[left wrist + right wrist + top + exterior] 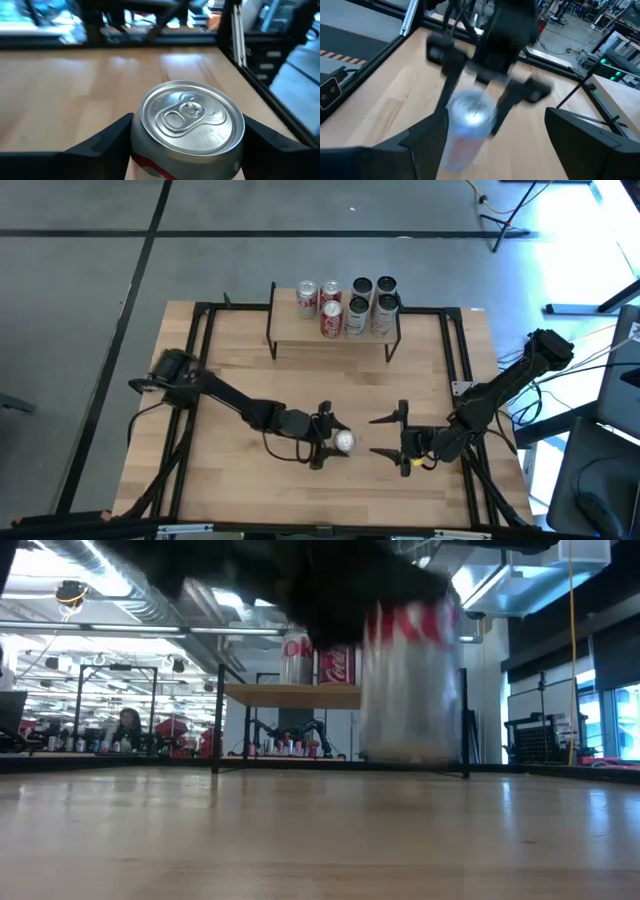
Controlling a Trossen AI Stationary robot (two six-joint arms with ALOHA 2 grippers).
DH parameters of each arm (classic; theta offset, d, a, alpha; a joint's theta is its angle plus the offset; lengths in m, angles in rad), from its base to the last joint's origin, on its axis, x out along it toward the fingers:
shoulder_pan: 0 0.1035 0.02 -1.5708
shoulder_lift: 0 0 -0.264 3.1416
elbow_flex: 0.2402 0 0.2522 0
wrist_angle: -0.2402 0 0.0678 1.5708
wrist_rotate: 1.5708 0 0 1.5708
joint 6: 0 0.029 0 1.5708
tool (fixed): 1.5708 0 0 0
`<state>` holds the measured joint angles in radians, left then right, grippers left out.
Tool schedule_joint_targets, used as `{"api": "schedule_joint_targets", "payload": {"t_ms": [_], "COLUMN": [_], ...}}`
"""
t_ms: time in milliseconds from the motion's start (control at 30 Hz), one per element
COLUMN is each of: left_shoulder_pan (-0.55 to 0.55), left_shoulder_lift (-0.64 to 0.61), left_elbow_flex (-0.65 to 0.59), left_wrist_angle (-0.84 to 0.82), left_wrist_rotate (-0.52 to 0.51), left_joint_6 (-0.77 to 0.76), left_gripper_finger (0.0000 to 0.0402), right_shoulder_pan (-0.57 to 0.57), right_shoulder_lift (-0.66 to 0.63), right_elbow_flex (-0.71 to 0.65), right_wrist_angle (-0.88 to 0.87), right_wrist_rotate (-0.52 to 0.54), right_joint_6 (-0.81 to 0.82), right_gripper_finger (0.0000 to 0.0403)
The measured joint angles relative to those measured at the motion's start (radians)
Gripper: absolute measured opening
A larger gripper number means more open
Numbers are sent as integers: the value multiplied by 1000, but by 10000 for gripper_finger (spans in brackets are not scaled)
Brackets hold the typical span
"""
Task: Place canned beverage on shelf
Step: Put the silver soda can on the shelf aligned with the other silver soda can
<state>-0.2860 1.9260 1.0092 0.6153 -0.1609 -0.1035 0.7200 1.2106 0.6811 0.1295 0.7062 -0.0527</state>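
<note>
A silver canned beverage (187, 120) with red print stands upright between the fingers of my left gripper (335, 442), which is shut on it near the middle of the table's front half. In the low view the can (410, 680) is blurred, its bottom above the tabletop. My right gripper (388, 437) stands open just right of the can, facing it, with nothing between its fingers. The shelf (335, 330), a wooden plank on thin black legs, stands at the table's far edge. It carries several cans, red ones to the left and dark ones to the right. My left gripper pinches the can between its two fingers (107, 140), one on each opposite side of the wall (137, 150) just under the top rim. The fingers come nearly level from the table's left. The can sits upright, top up, lifted clear of the table.
Black frame rails (205, 380) run along the table's left and right sides and behind the shelf. Bare wood (330, 385) lies between the grippers and the shelf. A person (128, 725) sits far off in the room behind.
</note>
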Motion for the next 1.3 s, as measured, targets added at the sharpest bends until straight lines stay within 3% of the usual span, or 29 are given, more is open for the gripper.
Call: {"api": "schedule_joint_targets", "payload": {"t_ms": [367, 533, 700, 933, 1300], "left_shoulder_pan": [6, 101, 274, 509, 691], "left_shoulder_lift": [-429, -595, -696, -667, -655], "left_elbow_flex": [2, -32, -45, -48, -48], "left_wrist_angle": [-430, -551, -593, -597, -585], "left_wrist_rotate": [-394, -457, -352, -136, 7], "left_joint_6": [88, 110, 108, 94, 80], "left_gripper_finger": [258, 258, 258, 258, 258], "right_shoulder_pan": [-1, -1, -1, -1, -1], "right_shoulder_lift": [0, 0, 0, 0, 0], "right_elbow_flex": [0, 0, 0, 0, 0], "right_wrist_angle": [-3, -3, -4, -2, -8], "right_wrist_rotate": [0, 1, 4, 4, 0], "right_joint_6": [3, 3, -4, -8, -7], "right_gripper_finger": [315, 315, 315, 315, 315]}}
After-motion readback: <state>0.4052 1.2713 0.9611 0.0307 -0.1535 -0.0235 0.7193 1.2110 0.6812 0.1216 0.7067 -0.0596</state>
